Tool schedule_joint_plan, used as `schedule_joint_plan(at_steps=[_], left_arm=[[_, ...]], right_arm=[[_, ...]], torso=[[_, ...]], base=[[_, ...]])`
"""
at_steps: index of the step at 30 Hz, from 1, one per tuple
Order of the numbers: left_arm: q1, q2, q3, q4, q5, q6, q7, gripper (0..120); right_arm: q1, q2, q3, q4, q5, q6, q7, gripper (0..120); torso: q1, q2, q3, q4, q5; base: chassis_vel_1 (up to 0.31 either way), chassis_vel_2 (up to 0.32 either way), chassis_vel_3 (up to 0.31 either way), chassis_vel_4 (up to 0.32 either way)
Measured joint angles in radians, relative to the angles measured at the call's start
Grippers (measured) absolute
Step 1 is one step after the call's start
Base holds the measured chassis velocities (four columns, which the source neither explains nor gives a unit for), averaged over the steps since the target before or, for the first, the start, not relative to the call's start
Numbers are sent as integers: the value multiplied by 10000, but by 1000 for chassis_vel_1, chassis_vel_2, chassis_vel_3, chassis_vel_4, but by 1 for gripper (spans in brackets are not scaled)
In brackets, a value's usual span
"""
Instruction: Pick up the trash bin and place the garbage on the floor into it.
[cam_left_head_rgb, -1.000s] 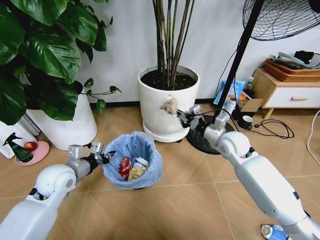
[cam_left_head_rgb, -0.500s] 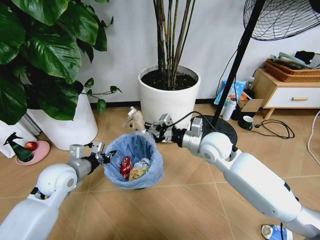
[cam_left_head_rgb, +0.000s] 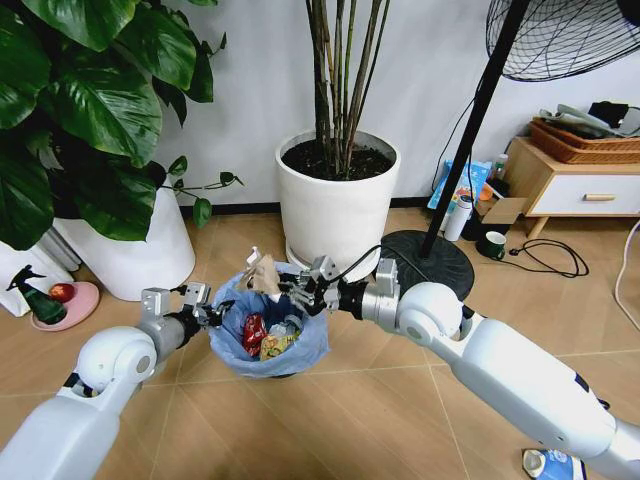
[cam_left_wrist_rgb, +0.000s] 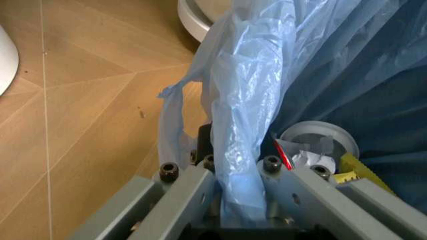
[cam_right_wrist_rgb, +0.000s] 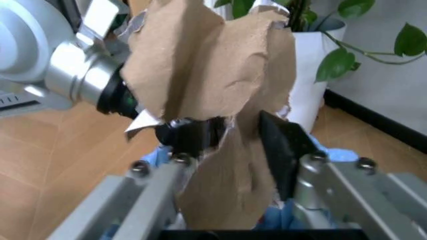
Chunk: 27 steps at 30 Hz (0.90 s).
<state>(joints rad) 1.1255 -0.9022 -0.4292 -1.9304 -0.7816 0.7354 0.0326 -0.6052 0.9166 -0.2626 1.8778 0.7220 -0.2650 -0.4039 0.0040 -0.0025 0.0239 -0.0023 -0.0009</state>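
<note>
L gripper (cam_left_head_rgb: 212, 314) is clamped on the trash bin (cam_left_head_rgb: 268, 335) rim & soft bag, R gripper (cam_left_head_rgb: 297, 292) is letting go of 1 light, floppy brown paper (cam_left_head_rgb: 262, 272) over the bin, likely easy to drop.
</note>
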Motion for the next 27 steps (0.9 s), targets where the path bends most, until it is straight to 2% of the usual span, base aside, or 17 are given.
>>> schedule_joint_plan(at_steps=[2,6,8,10,11,13,14,17,22,27], left_arm=[[0,-3,0,0,0,0,-1,0],[52,-4,-52,-1,0,0,-1,0],[59,-4,-63,-1,0,0,-1,0],[66,-7,-75,1,3,0,-2,0],[66,-7,-75,1,3,0,-2,0],[56,-9,-75,12,3,0,1,0],[56,-9,-75,12,3,0,1,0],[-2,-11,-71,36,4,0,2,0],[-41,-30,-66,73,4,0,4,0],[-43,-64,-86,83,4,0,10,0]], right_arm=[[-17,24,-8,-32,-30,7,17,33],[-35,95,-100,-95,-103,69,77,53],[-33,104,-111,-103,-107,76,84,56],[-32,128,-129,-112,-115,81,95,68],[-32,128,-129,-112,-115,81,95,68],[-45,124,-126,-111,-116,83,109,78],[-45,124,-126,-111,-116,83,109,78],[-113,122,1,-100,-114,88,197,93],[-237,176,446,-44,-7,89,709,100],[-360,214,1114,-116,41,73,1259,100]], torso=[[0,0,0,0,0],[0,0,0,0,0],[0,0,0,1,0],[0,0,0,1,-1],[0,0,0,1,-1],[0,0,0,1,0],[0,0,0,1,0],[0,0,0,1,0],[0,0,0,0,0],[0,0,0,1,0]], base=[[0,0,0,0],[0,0,0,0],[0,0,0,0],[0,0,0,0],[0,0,0,0],[0,0,0,0],[0,0,0,0],[0,0,0,0],[0,0,0,0],[0,0,0,0]])
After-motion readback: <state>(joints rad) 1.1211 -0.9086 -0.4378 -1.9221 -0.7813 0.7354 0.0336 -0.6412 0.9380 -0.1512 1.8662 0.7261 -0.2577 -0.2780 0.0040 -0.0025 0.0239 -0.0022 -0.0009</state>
